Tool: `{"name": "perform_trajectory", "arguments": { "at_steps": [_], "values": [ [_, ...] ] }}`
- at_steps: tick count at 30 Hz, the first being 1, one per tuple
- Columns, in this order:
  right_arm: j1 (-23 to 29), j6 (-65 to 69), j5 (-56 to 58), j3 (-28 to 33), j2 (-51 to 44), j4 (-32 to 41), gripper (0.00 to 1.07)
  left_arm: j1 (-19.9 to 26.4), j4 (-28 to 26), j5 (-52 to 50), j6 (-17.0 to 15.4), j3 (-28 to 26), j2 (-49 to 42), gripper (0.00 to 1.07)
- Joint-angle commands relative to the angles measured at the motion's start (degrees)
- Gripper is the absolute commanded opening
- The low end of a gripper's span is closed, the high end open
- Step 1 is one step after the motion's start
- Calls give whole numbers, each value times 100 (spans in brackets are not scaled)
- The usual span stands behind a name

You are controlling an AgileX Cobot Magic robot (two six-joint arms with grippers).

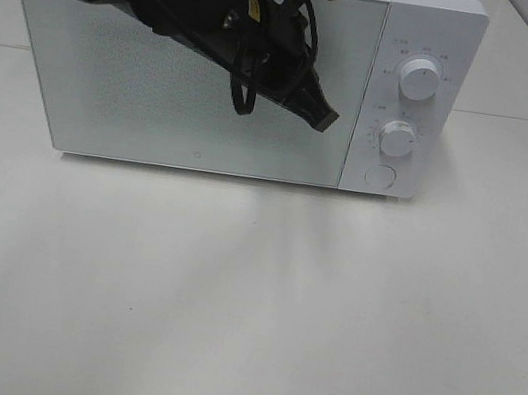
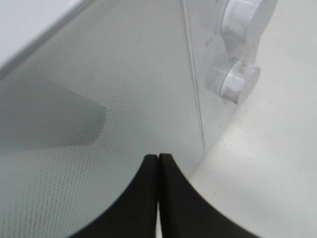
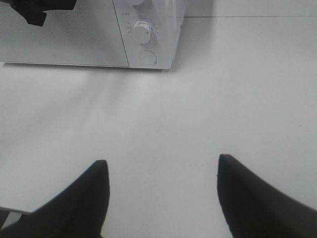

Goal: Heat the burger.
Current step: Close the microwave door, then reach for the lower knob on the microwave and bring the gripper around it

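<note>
White microwave (image 1: 429, 28) shut, burger not visible — left gripper (image 1: 326, 119), empty jaws pressed together, hangs at the knob-side edge of its door (image 1: 156, 114), probably to press it; right gripper (image 3: 162, 161) gapes empty out front.

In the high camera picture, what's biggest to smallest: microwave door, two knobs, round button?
1. microwave door
2. upper knob and lower knob: they look about alike, so not ranked
3. round button, slightly smaller
</note>
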Motion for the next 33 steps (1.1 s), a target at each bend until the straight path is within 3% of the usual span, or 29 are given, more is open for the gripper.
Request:
{"name": "perform_trajectory", "arguments": {
  "at_steps": [1, 4, 6, 9, 14, 16, 17, 20, 21, 23, 24, 26, 29, 31, 33],
  "values": [
    [0, -52, -86, 11, -155, 40, 60, -57, 29, 859, -11, -40, -350, 0],
    [0, -52, -86, 11, -155, 40, 60, -57, 23, 1089, -17, -40, -430, 0],
    [0, -52, -86, 11, -155, 40, 60, -57, -6, 1954, -17, -40, -710, 0],
    [0, -52, -86, 11, -155, 40, 60, -57, -52, 2200, -23, -40, -779, 0],
    [0, -52, -86, 11, -155, 40, 60, -17, -281, 3833, -40, -40, -1094, 0],
    [0, -52, -86, 11, -155, 40, 60, -11, -281, 4005, -86, -40, -1123, 0],
    [0, -52, -86, 11, -155, 40, 60, -11, -264, 4320, -458, -40, -1192, 0],
    [0, -52, -86, 11, -155, 40, 60, -11, -229, 4446, -653, -40, -1220, 0],
    [0, -52, -86, 11, -155, 40, 60, -11, -115, 4693, -1077, -40, -1272, 0],
    [0, -52, -86, 11, -155, 40, 60, -11, 138, 5076, -1495, -40, -1346, 0],
    [0, -52, -86, 11, -155, 40, 60, -11, 138, 5076, -1495, -40, -1346, 0],
    [0, -52, -86, 11, -155, 40, 60, -11, 521, 5414, -1811, -40, -1427, 0],
    [0, -52, -86, 11, -155, 40, 60, -11, 688, 5477, -1908, -40, -1450, 0],
    [0, -52, -86, 11, -155, 40, 60, -11, 1295, 5707, -2229, -40, -1467, 0],
    [0, -52, -86, 11, -155, 40, 60, -11, 1375, 5816, -2275, -40, -1467, 0]
  ]
}}
